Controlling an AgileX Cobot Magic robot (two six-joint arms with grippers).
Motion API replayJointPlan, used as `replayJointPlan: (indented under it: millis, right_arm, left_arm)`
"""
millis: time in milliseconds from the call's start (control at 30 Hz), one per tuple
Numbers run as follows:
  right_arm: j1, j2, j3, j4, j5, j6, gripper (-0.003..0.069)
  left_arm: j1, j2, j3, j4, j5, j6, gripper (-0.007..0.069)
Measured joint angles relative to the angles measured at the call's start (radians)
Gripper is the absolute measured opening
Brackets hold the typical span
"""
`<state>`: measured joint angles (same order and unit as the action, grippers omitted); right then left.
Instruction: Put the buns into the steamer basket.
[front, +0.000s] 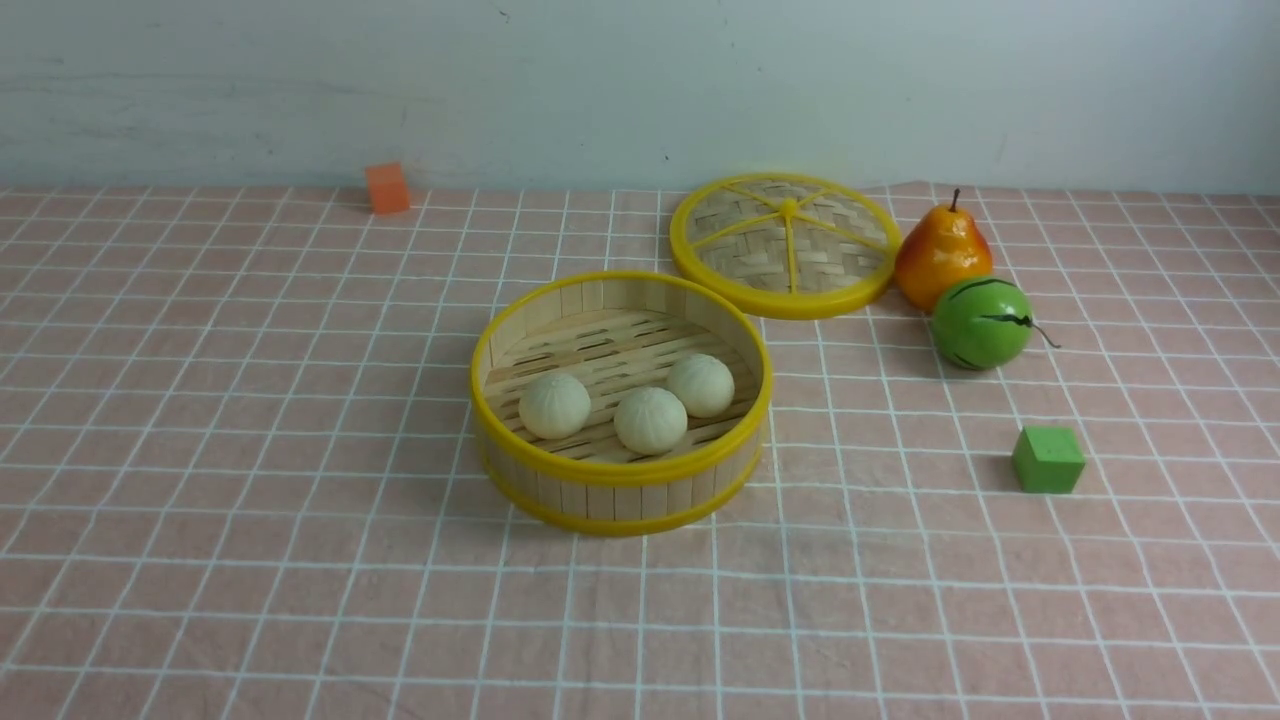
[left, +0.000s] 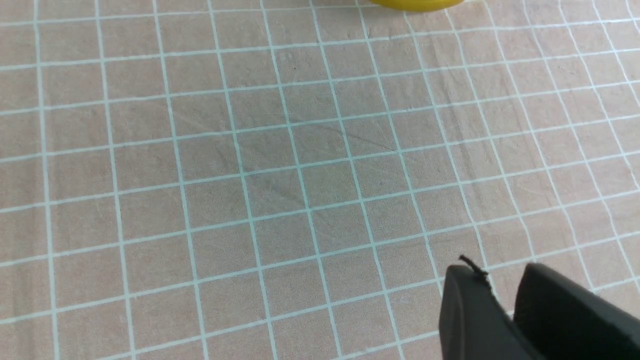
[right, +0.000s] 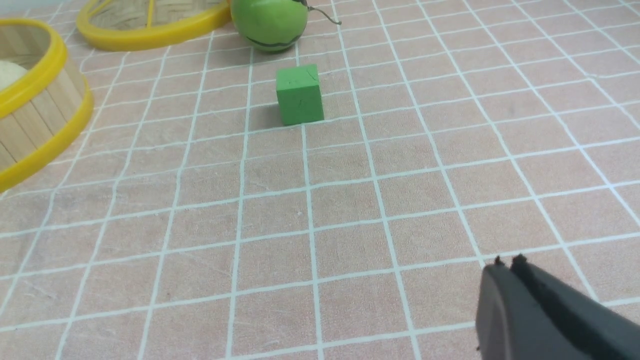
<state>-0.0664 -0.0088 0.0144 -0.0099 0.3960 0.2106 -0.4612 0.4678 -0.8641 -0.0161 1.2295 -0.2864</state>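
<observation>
Three cream-white buns (front: 554, 405) (front: 650, 420) (front: 700, 385) lie on the slatted floor of the steamer basket (front: 620, 470) in the middle of the cloth. In the right wrist view the basket (right: 45, 100) stands at one edge with a sliver of a bun (right: 7, 75) inside. My left gripper (left: 500, 272) hangs over bare cloth, its jaws a little apart with nothing between them. My right gripper (right: 507, 262) is shut and empty, well away from the basket. Neither arm shows in the front view.
The woven yellow-rimmed lid (front: 785, 240) lies flat behind the basket. Beside it are a pear (front: 942, 255) and a green striped ball (front: 982, 322). A green cube (front: 1048, 460) sits to the right, an orange cube (front: 387, 188) at the back left. A yellow rim edge (left: 415, 4) shows in the left wrist view.
</observation>
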Motion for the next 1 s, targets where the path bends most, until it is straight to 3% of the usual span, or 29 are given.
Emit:
replayJointPlan:
  millis: [233,467,500,667,833,1000]
  right_arm:
    - [0.0,0.0,0.0,0.0,0.0,0.0,0.0003]
    - [0.0,0.0,0.0,0.0,0.0,0.0,0.001]
    - [0.0,0.0,0.0,0.0,0.0,0.0,0.0012]
    - [0.0,0.0,0.0,0.0,0.0,0.0,0.0014]
    - [0.0,0.0,0.0,0.0,0.0,0.0,0.0014]
    - [0.0,0.0,0.0,0.0,0.0,0.0,0.0019]
  left_arm:
    - [0.0,-0.019,0.057,-0.004,-0.09,0.0,0.0141]
    - [0.111,-0.185,0.377,-0.01,-0.668,0.0,-0.0014]
    - [0.148,-0.227,0.46,-0.01,-0.799,0.0,-0.0013]
    - [0.299,-0.375,0.694,-0.01,-1.097,0.0,-0.0013]
    - [0.432,-0.472,0.82,-0.01,-1.13,0.0,-0.0013]
    - [0.505,-0.477,0.881,-0.007,-1.01,0.0,-0.0013]
